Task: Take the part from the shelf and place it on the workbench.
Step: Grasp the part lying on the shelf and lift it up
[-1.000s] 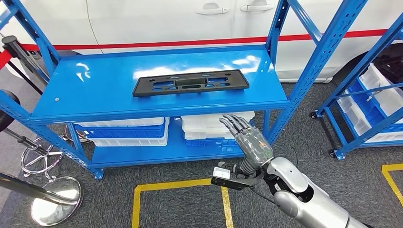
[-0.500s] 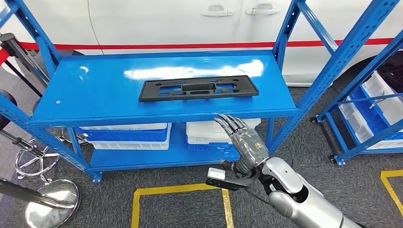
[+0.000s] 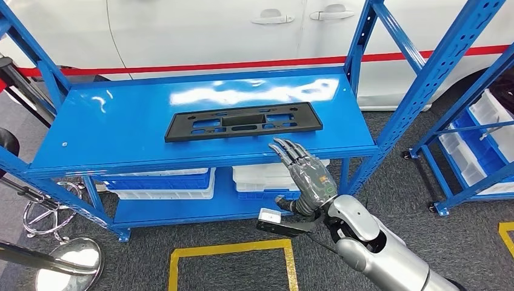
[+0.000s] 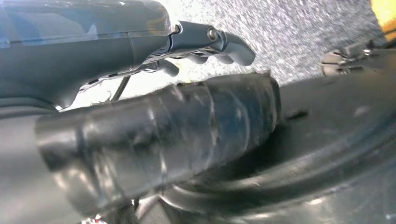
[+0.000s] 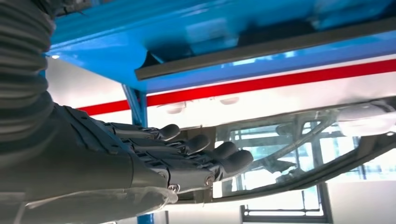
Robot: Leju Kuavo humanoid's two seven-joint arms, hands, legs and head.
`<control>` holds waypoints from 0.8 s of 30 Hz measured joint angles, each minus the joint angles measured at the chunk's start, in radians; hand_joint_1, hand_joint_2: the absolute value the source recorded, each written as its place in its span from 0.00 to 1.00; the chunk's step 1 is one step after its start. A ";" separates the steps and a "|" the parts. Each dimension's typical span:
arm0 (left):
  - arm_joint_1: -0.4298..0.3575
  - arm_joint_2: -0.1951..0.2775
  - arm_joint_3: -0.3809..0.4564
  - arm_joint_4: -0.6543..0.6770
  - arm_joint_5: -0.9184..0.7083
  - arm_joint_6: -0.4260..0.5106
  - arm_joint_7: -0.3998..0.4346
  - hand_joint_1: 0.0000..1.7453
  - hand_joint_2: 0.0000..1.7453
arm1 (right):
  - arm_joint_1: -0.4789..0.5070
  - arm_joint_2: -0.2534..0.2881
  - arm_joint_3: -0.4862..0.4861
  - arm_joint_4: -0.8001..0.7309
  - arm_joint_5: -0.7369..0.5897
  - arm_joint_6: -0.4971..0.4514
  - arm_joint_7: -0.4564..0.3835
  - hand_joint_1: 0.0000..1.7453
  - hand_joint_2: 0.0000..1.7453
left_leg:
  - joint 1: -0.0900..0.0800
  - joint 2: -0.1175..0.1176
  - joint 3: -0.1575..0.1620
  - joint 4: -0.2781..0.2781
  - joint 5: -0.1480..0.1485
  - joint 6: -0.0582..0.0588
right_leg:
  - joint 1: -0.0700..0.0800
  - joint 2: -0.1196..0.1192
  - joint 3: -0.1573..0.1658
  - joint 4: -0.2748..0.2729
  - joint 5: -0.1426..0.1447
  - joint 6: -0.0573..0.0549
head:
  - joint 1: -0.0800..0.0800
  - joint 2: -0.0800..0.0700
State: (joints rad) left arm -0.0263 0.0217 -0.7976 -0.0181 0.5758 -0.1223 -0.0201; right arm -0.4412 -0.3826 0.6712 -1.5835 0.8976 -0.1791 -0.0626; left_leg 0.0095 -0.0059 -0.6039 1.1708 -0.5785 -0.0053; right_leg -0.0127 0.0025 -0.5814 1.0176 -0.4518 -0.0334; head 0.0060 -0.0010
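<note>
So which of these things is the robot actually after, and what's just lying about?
For the job:
black part, flat on the blue shelf
right hand, empty, fingers stretched toward the shelf's front edge

Just lying about:
white bins on the lower shelf
white car behind
second rack with bins

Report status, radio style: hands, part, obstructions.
Right hand open, at shelf front edge. Left hand empty. Black part flat on shelf, untouched. Path clear.

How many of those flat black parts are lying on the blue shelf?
1. The black part lies flat on the blue shelf's top level, just beyond the right hand's fingertips.
</note>
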 joint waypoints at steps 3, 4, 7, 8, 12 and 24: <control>0.001 0.000 0.000 0.001 0.006 -0.002 0.000 0.00 0.00 | -0.002 0.012 0.004 0.009 0.000 0.000 0.001 0.00 1.00 | 0.001 0.000 -0.092 0.120 -0.008 -0.001 | 0.004 -0.002 0.016 0.002 -0.016 -0.004 | 0.000 0.000; 0.002 0.000 0.000 0.002 0.008 -0.004 0.000 0.00 0.00 | -0.002 0.016 0.006 0.011 0.000 0.000 0.001 0.00 1.00 | 0.001 0.000 -0.089 0.089 0.027 0.001 | 0.005 -0.001 0.024 0.003 -0.022 -0.004 | 0.000 0.000; 0.004 0.003 0.000 0.007 0.014 -0.010 0.003 0.00 0.00 | -0.010 0.032 0.015 0.020 0.004 0.002 0.001 0.00 1.00 | -0.003 0.000 -0.021 -0.098 0.137 0.014 | 0.009 0.001 0.045 0.006 -0.044 0.003 | 0.000 0.000; 0.003 0.004 -0.001 0.008 0.015 -0.012 0.004 0.00 0.00 | -0.014 0.039 0.020 0.023 0.006 0.003 0.001 0.00 1.00 | -0.006 0.000 -0.006 -0.133 0.147 0.018 | 0.010 0.002 0.047 0.006 -0.049 0.007 | 0.000 0.000; -0.002 0.004 -0.001 0.009 0.016 -0.016 0.004 0.00 0.00 | -0.036 0.069 0.042 0.037 0.014 0.011 0.002 0.00 1.00 | -0.003 0.000 0.010 -0.160 0.140 0.033 | 0.011 0.001 0.050 0.007 -0.063 0.027 | 0.000 0.000; -0.007 0.005 -0.003 0.009 0.024 -0.005 0.014 0.00 0.00 | -0.076 0.126 0.112 0.078 0.017 0.026 0.004 0.00 1.00 | -0.001 -0.004 0.094 -0.172 0.075 0.026 | 0.006 -0.003 -0.035 0.026 0.022 0.029 | 0.001 0.000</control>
State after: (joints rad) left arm -0.0335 0.0269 -0.8004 -0.0091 0.6000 -0.1269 -0.0066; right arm -0.5177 -0.2570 0.7831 -1.5058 0.9144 -0.1533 -0.0582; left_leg 0.0085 -0.0104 -0.5096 0.9990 -0.5039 0.0211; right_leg -0.0069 -0.0006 -0.6160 1.0434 -0.4303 -0.0043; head 0.0070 -0.0010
